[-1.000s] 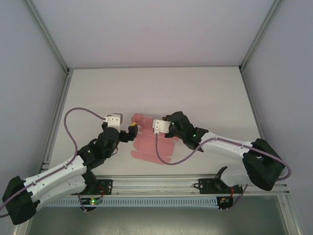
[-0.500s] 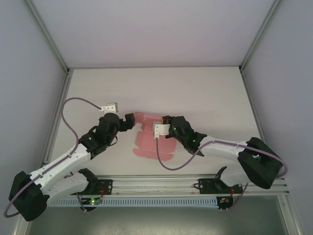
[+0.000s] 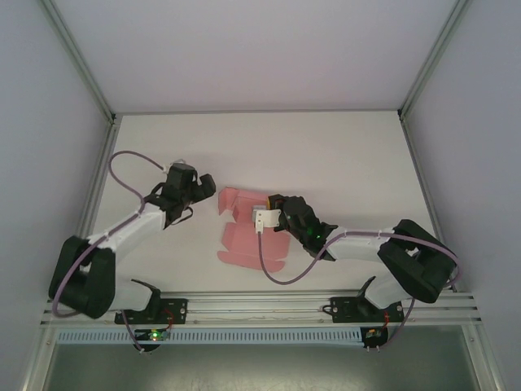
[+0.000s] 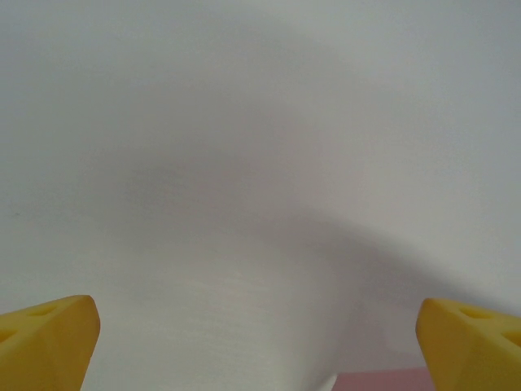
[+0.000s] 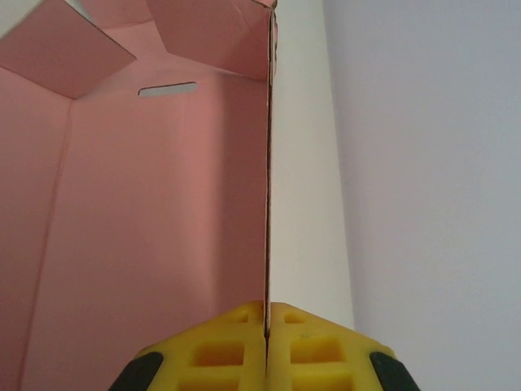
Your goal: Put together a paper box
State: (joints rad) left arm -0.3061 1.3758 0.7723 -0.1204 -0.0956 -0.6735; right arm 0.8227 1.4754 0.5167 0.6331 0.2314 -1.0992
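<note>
Cardboard on a white table (image 3: 326, 155): from overhead, the paper box (image 3: 241, 241), a pink die-cut sheet with some flaps raised, lies on the near half of the table between the two arms. The left tool (image 3: 210, 182) hangs just beside the sheet's far left corner, jaws spread and gripping nothing. The right tool (image 3: 270, 204) sits at the sheet's right side, its grip hard to read from this height.

From the left wrist, the left tool (image 4: 260, 346) shows two yellow fingertips (image 4: 47, 340) set wide apart over bare table, with a sliver of the pink paper box (image 4: 383, 380) at the lower edge.

From the right wrist, the right tool (image 5: 267, 322) is pressed together on the thin edge of an upright panel of the paper box (image 5: 163, 204). Folded flaps and a narrow slot (image 5: 167, 90) show at the far end.
</note>
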